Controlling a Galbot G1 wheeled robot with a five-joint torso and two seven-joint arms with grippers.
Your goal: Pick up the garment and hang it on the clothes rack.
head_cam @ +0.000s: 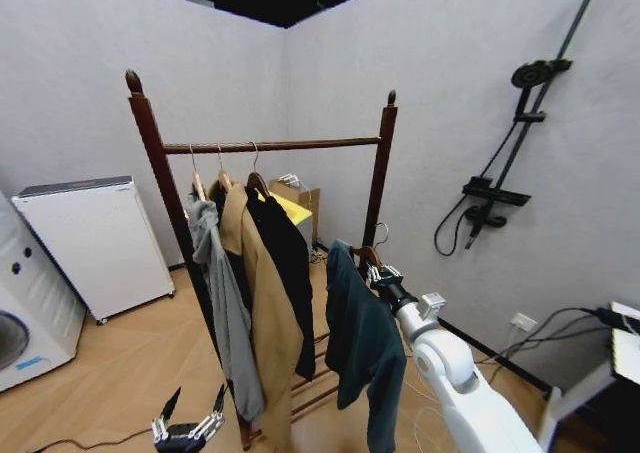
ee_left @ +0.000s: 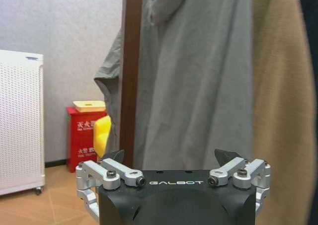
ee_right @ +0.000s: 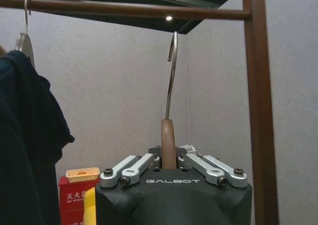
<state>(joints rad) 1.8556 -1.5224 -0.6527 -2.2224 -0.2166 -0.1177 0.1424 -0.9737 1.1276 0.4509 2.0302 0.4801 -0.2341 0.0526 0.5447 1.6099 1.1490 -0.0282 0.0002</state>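
We have the right gripper (ee_right: 169, 158) clamped on the wooden hanger (ee_right: 168, 140) neck, carrying the garment (head_cam: 362, 348), which hangs lower centre-right in the head view, in front of the clothes rack (head_cam: 270, 145) and off it.

Key relation: in the right wrist view the hanger hook (ee_right: 172, 66) points straight up, its tip just under the bar at the upper centre of that frame, near the right post. It sits below the bar, not over it. We judge the coming move as lift, then carry across the bar, with the hook's opening facing the rail. Hanger long axis looks roughly crosswise to the bar, so it may need a twist.

Free bar space lies to the right of the grey hooded jacket (head_cam: 225, 303), tan coat (head_cam: 262, 313) and a dark garment.

Left gripper (head_cam: 188, 428) sits parked low at bottom left, jaws spread, empty. Right arm is nearer.
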